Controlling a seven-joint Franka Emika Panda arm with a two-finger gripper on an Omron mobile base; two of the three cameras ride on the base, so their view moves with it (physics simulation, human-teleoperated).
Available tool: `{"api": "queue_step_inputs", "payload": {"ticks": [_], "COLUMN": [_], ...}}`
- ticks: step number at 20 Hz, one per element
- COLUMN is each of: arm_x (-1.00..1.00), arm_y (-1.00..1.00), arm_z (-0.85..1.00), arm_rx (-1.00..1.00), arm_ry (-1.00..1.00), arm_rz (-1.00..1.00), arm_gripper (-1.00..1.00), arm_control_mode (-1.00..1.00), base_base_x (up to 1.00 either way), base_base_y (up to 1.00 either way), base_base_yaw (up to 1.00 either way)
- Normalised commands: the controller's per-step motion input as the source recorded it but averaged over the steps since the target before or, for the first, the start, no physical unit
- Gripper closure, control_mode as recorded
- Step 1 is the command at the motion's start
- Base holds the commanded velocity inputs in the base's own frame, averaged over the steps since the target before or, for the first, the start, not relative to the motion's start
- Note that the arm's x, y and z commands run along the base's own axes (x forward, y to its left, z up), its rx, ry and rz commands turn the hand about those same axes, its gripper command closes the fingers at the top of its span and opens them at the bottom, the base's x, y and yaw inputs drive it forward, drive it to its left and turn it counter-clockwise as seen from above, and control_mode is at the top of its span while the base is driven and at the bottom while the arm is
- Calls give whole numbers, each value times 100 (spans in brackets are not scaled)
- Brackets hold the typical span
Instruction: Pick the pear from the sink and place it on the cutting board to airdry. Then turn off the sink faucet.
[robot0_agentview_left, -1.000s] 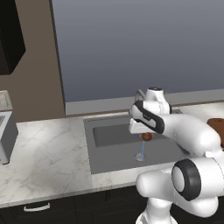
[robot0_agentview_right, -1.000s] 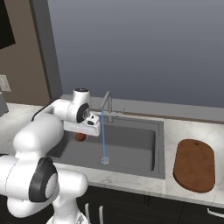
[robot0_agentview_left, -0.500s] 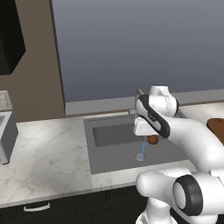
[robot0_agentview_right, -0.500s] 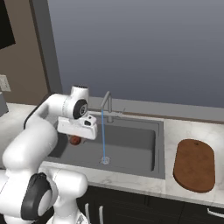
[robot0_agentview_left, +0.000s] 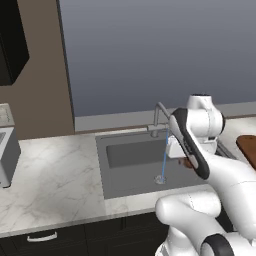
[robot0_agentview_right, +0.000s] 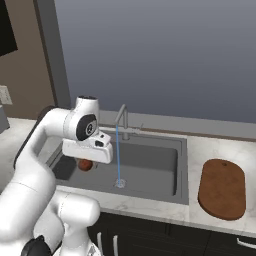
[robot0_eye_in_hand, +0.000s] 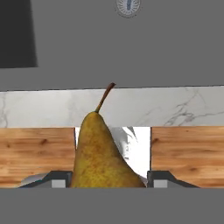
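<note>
This is a kitchen, rendered by computer. A white marble countertop (robot0_agentview_left: 55, 175) carries a recessed matte grey rectangular sink (robot0_agentview_right: 150, 162) with a slim grey metal faucet (robot0_agentview_right: 121, 120) behind it, from which a thin blue stream of water (robot0_agentview_right: 118, 155) runs. At the right of the right base view lies a reddish-brown wooden cutting board (robot0_agentview_right: 221, 188). Dark cabinet fronts with a metal handle (robot0_agentview_left: 40, 237) stand at the lower left of the left base view.

No text or labels can be read.
</note>
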Motion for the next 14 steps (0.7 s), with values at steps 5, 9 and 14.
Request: {"api": "queue_step_inputs", "payload": {"ticks": [5, 9, 14], "arm_x": [-57, -46, -28], "arm_y": [-60, -71, -64], "arm_z": [28, 32, 34], "arm_rx": [-3, 0, 0], "arm_ry": [-9, -3, -4], "arm_rz": [0, 0, 0], "arm_gripper": [100, 100, 100], "arm_control_mode": [-100, -100, -100], "base_base_x": [0, 0, 0], "base_base_y": [0, 0, 0], "base_base_yaw": [0, 0, 0]}}
